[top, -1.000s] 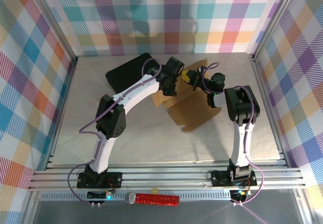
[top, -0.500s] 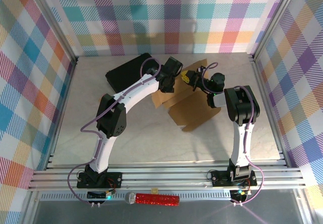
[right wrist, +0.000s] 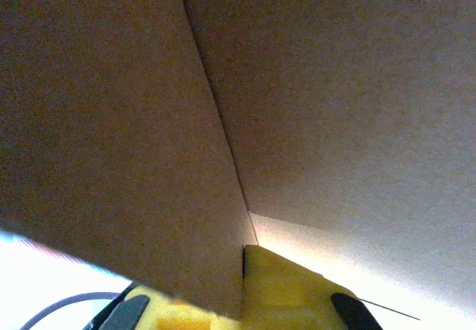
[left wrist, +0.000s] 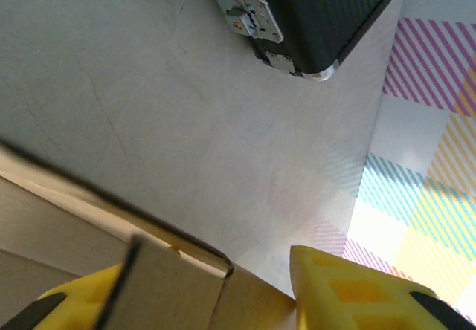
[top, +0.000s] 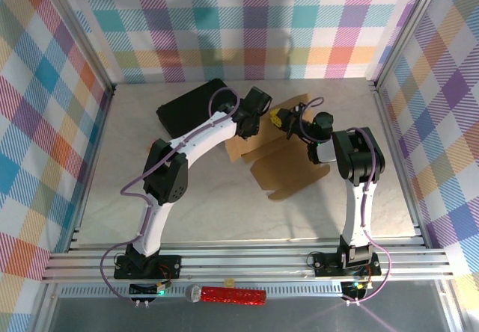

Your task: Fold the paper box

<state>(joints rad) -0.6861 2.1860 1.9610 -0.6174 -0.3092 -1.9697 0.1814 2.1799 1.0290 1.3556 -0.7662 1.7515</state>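
Reaching over the pale table [top: 202, 197] from the near edge, both of my arms meet at the paper box [top: 288, 169]. It is a brown cardboard sheet, partly raised, lying just right of the table's centre in the overhead view. One broad panel spreads flat toward 5 o'clock, and other flaps stand up at the far end, toward 12 o'clock.

My left gripper [left wrist: 201, 285] is at the box's 10 o'clock corner. Its yellow fingers [left wrist: 342, 289] stand apart, astride an upright cardboard flap. The flap's thin edge rises against the left finger, with more cardboard lying between it and the right one.

My right gripper [right wrist: 242, 270] is at the box's far edge, at about 12 o'clock. Its jaws are closed on the cardboard. In its wrist view a creased brown panel runs down into the yellow finger, very close to the lens.

A black hard case [top: 191, 106] lies on the table at 10 o'clock from the box, apart from it. A silver latch [left wrist: 249, 18] shows on its side in my left wrist view. Pastel plaid walls [top: 247, 25] enclose the table.
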